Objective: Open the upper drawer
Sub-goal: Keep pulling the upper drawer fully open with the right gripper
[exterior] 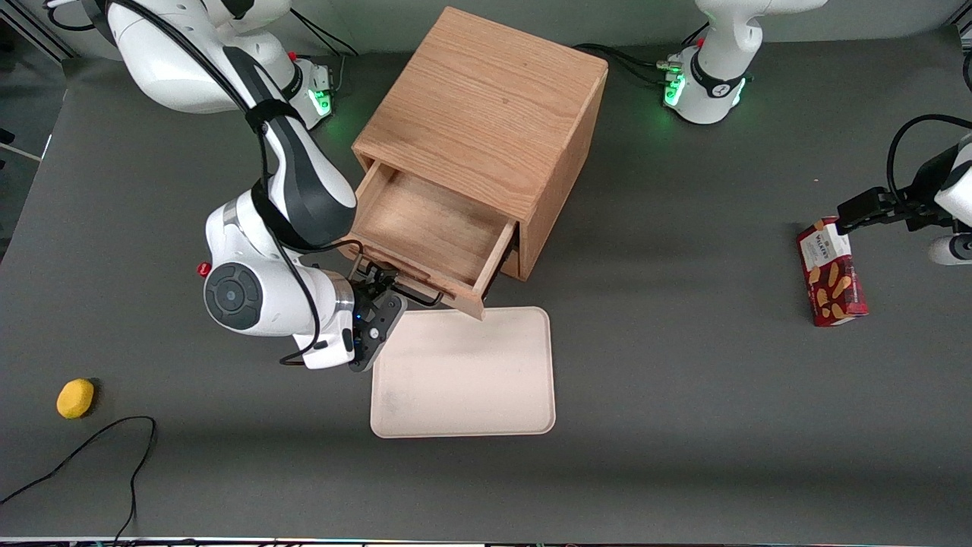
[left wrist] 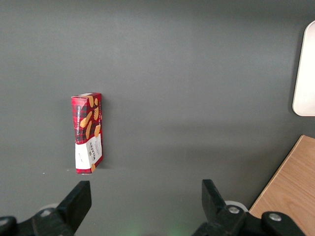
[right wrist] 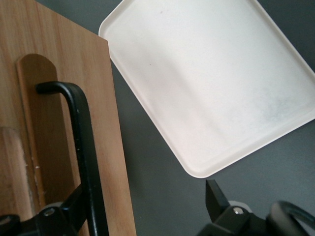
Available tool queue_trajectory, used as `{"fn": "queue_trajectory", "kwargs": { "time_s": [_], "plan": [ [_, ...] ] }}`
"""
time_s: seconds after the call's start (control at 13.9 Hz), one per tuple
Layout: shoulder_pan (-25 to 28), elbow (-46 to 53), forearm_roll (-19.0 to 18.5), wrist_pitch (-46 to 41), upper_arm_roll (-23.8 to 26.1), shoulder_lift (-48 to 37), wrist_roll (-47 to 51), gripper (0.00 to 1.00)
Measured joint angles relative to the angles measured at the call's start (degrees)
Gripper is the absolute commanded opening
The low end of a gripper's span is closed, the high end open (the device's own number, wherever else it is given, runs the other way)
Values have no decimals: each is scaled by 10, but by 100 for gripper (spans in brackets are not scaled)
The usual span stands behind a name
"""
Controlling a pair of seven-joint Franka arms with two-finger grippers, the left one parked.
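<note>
We see the upper drawer (exterior: 429, 232) drawn well out of the cabinet (exterior: 486, 114), our gripper (exterior: 377, 292) spread open around its handle (right wrist: 81, 147), at eleven o'clock of the tray (exterior: 463, 372); any remaining pull should run straight along the slides.

We are seeing the tool (exterior: 377, 292) only in part from the front, its fingertips lying under the upper drawer (exterior: 425, 228) front edge, but the right wrist view shows its jaws open. The arm's white wrist is covering one end of the drawer's black wire handle (exterior: 406, 292). In the right wrist view the handle (right wrist: 83, 152) and the cream tray (right wrist: 206, 83) are running off the picture's edge. The lower drawer is lying hidden beneath the pulled-out one. The print on the red biscuit box (exterior: 831, 275) reads Walkers in the left wrist view.
</note>
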Motion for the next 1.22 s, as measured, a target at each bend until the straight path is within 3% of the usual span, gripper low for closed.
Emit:
{"fn": "queue_trajectory", "kwargs": {
  "time_s": [1.22],
  "plan": [
    [-22, 1, 1, 46, 0, 2, -15, 100]
  ]
}}
